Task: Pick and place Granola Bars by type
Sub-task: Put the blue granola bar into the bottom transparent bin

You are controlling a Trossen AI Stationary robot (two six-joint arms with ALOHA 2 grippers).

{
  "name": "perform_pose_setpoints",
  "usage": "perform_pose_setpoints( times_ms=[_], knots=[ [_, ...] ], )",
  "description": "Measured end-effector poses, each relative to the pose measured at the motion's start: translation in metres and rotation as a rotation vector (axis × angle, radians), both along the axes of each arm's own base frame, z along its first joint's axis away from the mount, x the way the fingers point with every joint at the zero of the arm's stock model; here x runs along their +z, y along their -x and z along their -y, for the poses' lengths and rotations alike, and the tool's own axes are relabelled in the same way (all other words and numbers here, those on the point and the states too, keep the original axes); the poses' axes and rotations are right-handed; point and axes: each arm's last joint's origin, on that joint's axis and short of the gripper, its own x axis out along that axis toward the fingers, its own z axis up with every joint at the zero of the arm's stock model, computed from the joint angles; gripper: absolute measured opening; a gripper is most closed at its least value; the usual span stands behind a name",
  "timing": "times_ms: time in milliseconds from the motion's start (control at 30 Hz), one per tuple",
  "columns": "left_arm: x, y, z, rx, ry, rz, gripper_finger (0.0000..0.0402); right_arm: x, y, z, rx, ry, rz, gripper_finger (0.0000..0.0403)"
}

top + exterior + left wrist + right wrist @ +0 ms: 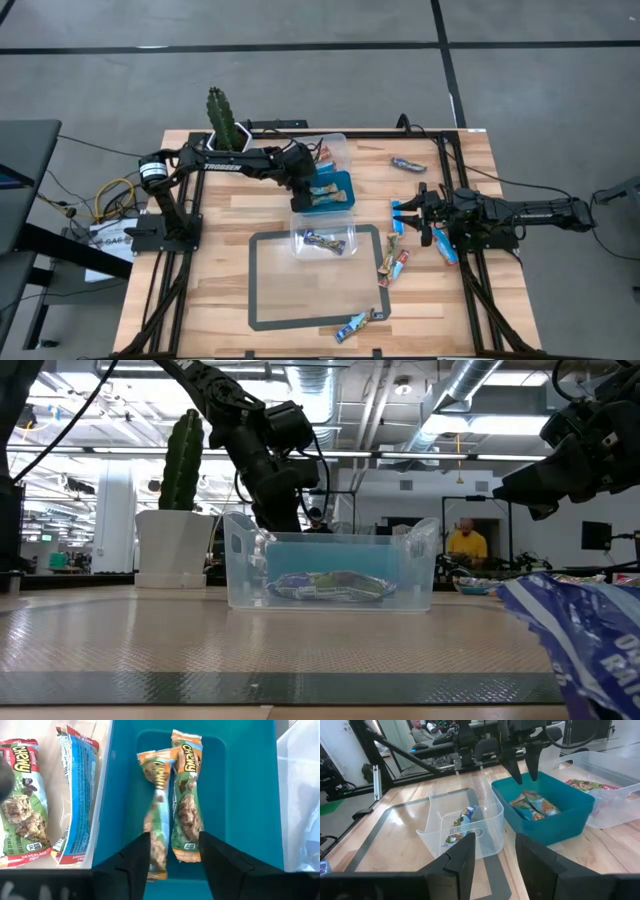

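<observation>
Two orange-and-green granola bars lie side by side on the floor of the blue tub. My left gripper hangs over that tub, open, its fingers above the rim and clear of the bars. The far clear tub holds a red-and-green bar and a blue bar. The near clear tub holds one blue-wrapped bar. My right gripper waits open at the table's right side, with nothing between its fingers.
Loose bars lie on the table's right half: one far right, blue ones beside my right gripper, more near the mat's right edge and at the front. A potted cactus stands far left. A grey-framed mat covers the middle.
</observation>
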Motion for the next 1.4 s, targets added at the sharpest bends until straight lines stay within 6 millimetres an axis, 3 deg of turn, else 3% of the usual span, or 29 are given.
perform_pose_setpoints(
  times_ms=[233, 533, 700, 933, 1400],
  knots=[
    [0.004, -0.001, 0.007, -0.021, 0.017, 0.017, 0.0168, 0.000, 0.000, 0.000, 0.000, 0.000, 0.000, 0.0133],
    [0.046, 0.004, 0.044, -0.114, 0.005, 0.132, 0.0168, 0.000, 0.000, 0.000, 0.000, 0.000, 0.000, 0.0133],
    [0.071, 0.012, 0.083, -0.217, 0.004, 0.185, 0.0168, 0.000, 0.000, 0.000, 0.000, 0.000, -0.001, 0.0134],
    [0.093, 0.022, 0.151, -0.422, 0.043, 0.262, 0.0168, 0.000, 0.000, 0.000, 0.000, 0.000, 0.000, 0.0133],
    [0.097, 0.062, 0.274, -0.691, 0.216, 0.228, 0.0168, 0.000, 0.000, 0.000, 0.000, 0.000, 0.000, 0.0134]
  ],
)
